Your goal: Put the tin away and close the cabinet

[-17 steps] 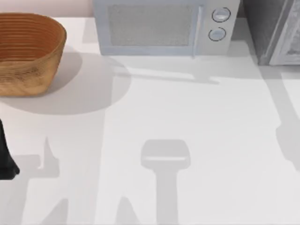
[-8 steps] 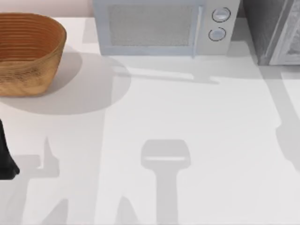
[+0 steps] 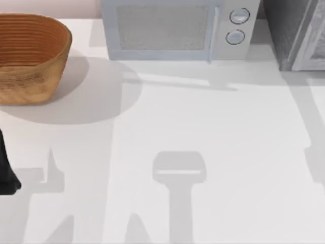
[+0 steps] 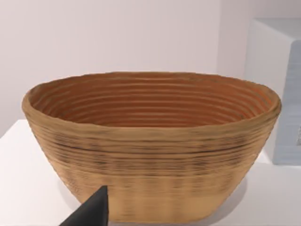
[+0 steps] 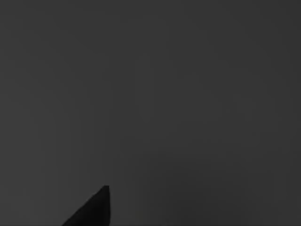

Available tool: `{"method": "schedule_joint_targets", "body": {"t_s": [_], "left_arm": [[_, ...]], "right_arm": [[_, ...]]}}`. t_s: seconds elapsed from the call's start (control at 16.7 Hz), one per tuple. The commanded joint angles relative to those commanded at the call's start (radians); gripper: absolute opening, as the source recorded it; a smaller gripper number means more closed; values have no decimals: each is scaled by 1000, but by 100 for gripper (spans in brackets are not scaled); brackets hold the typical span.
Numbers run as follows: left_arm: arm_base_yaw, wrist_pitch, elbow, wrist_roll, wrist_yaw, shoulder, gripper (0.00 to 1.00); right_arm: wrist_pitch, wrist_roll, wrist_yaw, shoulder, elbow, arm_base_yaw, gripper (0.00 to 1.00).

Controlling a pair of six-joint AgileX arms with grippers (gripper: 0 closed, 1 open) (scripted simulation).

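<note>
Dark grey speckled cabinet at the far right of the table, with its pale door at a slant, so likely not closed yet. Probably close in front of the right gripper, whose wrist view is dark. A long way across from the left gripper, parked facing the woven basket. Cannot tell if either gripper is open or closed, nor where the tin is. Looks like a door push for the right arm
</note>
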Motion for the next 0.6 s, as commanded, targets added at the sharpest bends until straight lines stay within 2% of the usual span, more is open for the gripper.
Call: {"method": "schedule_joint_targets", "body": {"t_s": [0.3, 0.6], "left_arm": [[0, 0, 0, 0, 0, 0, 100], [0, 0, 0, 0, 0, 0, 100]], "right_arm": [[121, -33, -38, -268, -252, -9, 100], [224, -43, -93, -573, -676, -10, 100]]}}
